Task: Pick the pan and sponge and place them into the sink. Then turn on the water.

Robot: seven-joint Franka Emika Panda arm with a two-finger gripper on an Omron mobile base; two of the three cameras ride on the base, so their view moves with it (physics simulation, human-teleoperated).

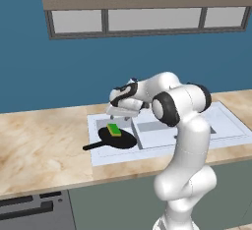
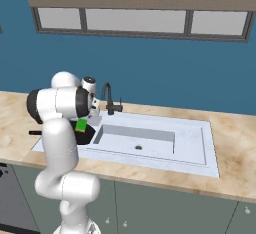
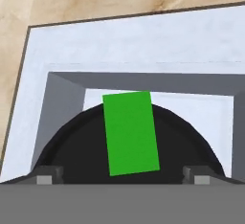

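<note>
The black pan (image 1: 120, 139) lies in the left basin of the pale sink (image 1: 100, 159), its thin handle (image 1: 92, 147) sticking out left over the rim. The green sponge (image 1: 114, 129) rests flat on the pan. My gripper (image 1: 120, 118) hovers just above the sponge, open, touching nothing. Looking down from the hand, the sponge (image 3: 130, 132) lies on the pan (image 3: 76, 153) between my widely parted fingertips (image 3: 48, 174), inside the sink's rim (image 3: 143, 36). From the right, the sponge (image 2: 81, 125) and pan (image 2: 86, 136) peek past my arm. No water runs from the black faucet (image 2: 107, 98).
The right basin (image 2: 137, 140) with its round drain lies beside the pan. Marbled counter (image 1: 39, 148) surrounds the sink. A stove front (image 1: 29, 207) sits at the lower left. A blue wall and a window (image 1: 147, 20) stand behind.
</note>
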